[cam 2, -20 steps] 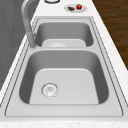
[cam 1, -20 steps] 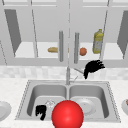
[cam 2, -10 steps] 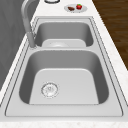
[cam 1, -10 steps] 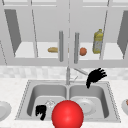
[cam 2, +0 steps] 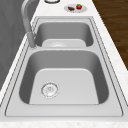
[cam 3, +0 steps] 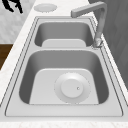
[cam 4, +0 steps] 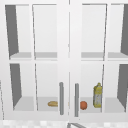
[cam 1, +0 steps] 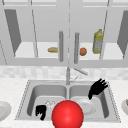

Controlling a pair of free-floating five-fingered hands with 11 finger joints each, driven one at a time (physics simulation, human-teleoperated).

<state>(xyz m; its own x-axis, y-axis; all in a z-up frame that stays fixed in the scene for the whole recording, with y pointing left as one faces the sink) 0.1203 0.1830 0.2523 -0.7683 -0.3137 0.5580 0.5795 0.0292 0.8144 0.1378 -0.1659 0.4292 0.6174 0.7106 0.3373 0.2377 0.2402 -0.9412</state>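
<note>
Right hand (cam 1: pixel 96 89) hovers over the plate (cam 1: pixel 86 106), fingers spread wide; left hand (cam 1: pixel 40 111) curled.

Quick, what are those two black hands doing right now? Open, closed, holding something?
Left hand: fingers curled, holding nothing, low at the sink's front.
Right hand: open, fingers spread, holding nothing.

The sink (cam 2: pixel 67 82) looks like brushed grey metal with a dull sheen, and the faucet (cam 3: pixel 98 22) has the same matt metal finish. The bench (cam 2: pixel 110 47) has a pale, faintly speckled stone look. The ball (cam 1: pixel 67 114) is a smooth, evenly red surface. Both the left hand (cam 1: pixel 40 111) and the right hand (cam 1: pixel 97 88) are flat matt black. The cabinet (cam 4: pixel 65 57) doors are glazed in smooth white frames, and the floor (cam 2: pixel 115 22) looks like dark wood.
</note>
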